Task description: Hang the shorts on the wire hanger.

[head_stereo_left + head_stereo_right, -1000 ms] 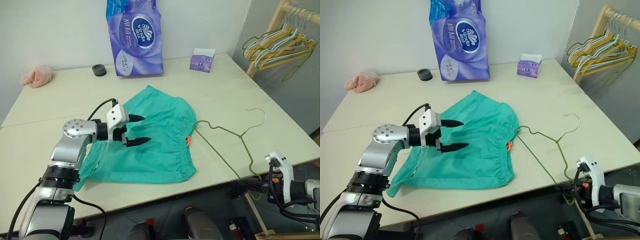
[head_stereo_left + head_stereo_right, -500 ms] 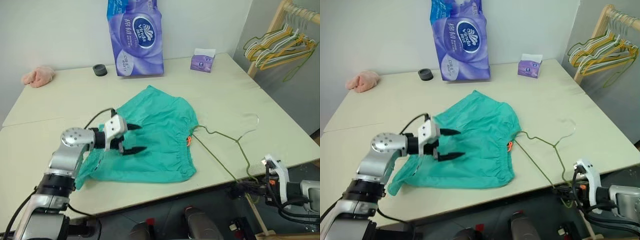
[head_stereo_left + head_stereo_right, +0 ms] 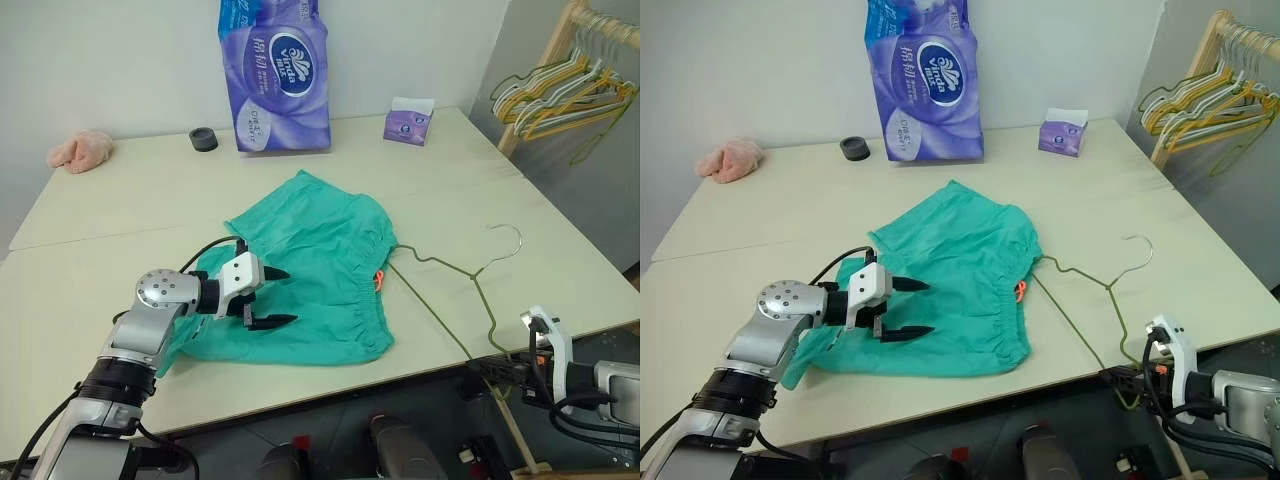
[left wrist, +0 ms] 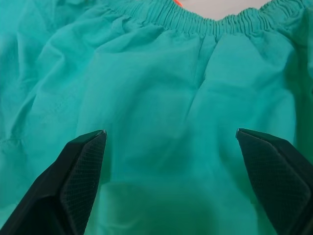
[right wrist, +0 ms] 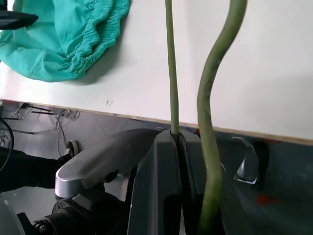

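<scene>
Right gripper sits at the near table edge, jaws clenched on the thin olive-green wire hanger. The hanger's bottom corner is in the grip; the rest is held in the air over the pale table, hook pointing away. One end of the wire touches the waistband of the teal-green fabric shorts.

Left gripper is just over the shorts' near-left part, jaws released wide, nothing held. In the left wrist view both fingertips hang over plain cloth below the gathered waistband.

Risks as I read it:
- Jaws closing on mid-panel fabric pinch both layers, so the waist won't open for the wire.
- Thin wire held at one corner could twist in the grip once the cloth drags on it.

Further back: purple tissue pack, small purple box, black ring, pink cloth lump.
</scene>
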Controlling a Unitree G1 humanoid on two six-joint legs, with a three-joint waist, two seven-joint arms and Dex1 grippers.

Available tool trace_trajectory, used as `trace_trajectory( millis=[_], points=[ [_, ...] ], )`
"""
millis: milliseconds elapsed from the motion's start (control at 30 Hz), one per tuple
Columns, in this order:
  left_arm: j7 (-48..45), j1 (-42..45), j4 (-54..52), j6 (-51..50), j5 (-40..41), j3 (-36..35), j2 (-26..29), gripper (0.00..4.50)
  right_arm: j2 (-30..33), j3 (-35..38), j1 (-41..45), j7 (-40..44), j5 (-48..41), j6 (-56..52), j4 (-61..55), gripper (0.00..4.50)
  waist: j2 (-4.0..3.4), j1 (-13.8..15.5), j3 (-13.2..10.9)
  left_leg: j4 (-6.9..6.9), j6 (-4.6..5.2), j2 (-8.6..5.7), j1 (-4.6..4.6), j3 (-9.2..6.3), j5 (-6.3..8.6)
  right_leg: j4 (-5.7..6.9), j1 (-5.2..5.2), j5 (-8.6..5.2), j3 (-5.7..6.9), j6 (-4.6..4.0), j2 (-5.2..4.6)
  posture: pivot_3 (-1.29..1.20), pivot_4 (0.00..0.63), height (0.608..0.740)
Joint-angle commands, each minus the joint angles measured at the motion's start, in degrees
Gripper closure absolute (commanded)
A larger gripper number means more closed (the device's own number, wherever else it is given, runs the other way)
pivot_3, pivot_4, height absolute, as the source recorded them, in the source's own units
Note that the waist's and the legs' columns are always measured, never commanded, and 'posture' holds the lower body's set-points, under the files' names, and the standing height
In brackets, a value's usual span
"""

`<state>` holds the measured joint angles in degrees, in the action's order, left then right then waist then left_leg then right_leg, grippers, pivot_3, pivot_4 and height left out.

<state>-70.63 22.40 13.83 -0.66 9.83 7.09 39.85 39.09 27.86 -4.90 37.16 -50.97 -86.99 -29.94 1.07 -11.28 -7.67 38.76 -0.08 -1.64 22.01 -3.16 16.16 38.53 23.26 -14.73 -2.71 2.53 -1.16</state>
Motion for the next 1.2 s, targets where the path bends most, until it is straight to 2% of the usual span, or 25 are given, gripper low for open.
trace_trajectory(
  millis=[33, 467, 800, 933, 1067, 1200],
  points=[
    [0.1, -0.65, -0.44, 1.65, -0.5, -0.25, 0.5, 0.01, -0.94, 0.11, 2.66, -0.44, -2.65, -0.69, 0.45, 4.5, 0.0, 0.0, 0.0, 0.0, 0.0, 0.0, 0.0, 0.0, 0.0, 0.0, 0.0, 0.0, 0.0, 0.0, 0.0, -0.3, 0.121, 0.74],
    [0.6, -0.59, -0.41, 2.33, -0.8, -0.31, -0.54, 0.01, -7.36, -8.21, 13.36, -5.36, -2.79, -5.5, 8.08, 4.5, -0.02, 0.0, 0.0, 0.0, 0.0, 0.01, 0.0, -0.02, 0.0, 0.0, 0.0, 0.01, -0.03, -0.02, -0.01, -0.28, 0.12, 0.74],
    [1.31, -1.22, -0.93, 2.4, -0.6, -0.51, -1.05, 0.01, -17.88, -5.05, 24.02, -16.93, -1.76, -5.51, 18.76, 4.5, -0.05, -0.02, 0.0, -0.01, 0.0, 0.02, 0.01, -0.08, 0.0, 0.05, 0.02, 0.16, -0.08, -0.27, -0.02, -0.27, 0.117, 0.74],
    [2.18, -1.29, -1.25, 1.8, -0.13, -0.89, -1.51, 0.01, -22.9, -1.75, 27.27, -20.23, -2.16, -5.46, 18.6, 4.5, -0.07, -0.02, -0.02, -0.01, 0.0, 0.02, 0.02, -0.1, 0.0, 0.06, 0.03, 0.17, -0.08, -0.28, -0.02, -0.27, 0.115, 0.74],
    [4.08, -1.22, -1.66, -0.65, 0.62, -2.0, -2.1, 0.01, -24.47, -1.14, 28.45, -21.02, -2.89, -3.97, 15.15, 4.5, -0.08, 0.03, -0.02, -0.01, 0.0, 0.03, 0.02, -0.11, 0.0, 0.06, 0.04, 0.17, -0.06, -0.28, -0.02, -0.27, 0.112, 0.74],
    [7.6, 0.99, -1.08, -5.55, 2.62, -4.09, -4.0, 0.01, -23.67, -6.85, 28.57, -20.01, -1.08, 1.96, 10.96, 4.5, -0.11, -0.03, -0.03, -0.01, 0.0, 0.02, 0.03, -0.15, 0.0, 0.07, 0.04, 0.17, -0.03, -0.28, -0.03, -0.27, 0.111, 0.74]
  ],
)
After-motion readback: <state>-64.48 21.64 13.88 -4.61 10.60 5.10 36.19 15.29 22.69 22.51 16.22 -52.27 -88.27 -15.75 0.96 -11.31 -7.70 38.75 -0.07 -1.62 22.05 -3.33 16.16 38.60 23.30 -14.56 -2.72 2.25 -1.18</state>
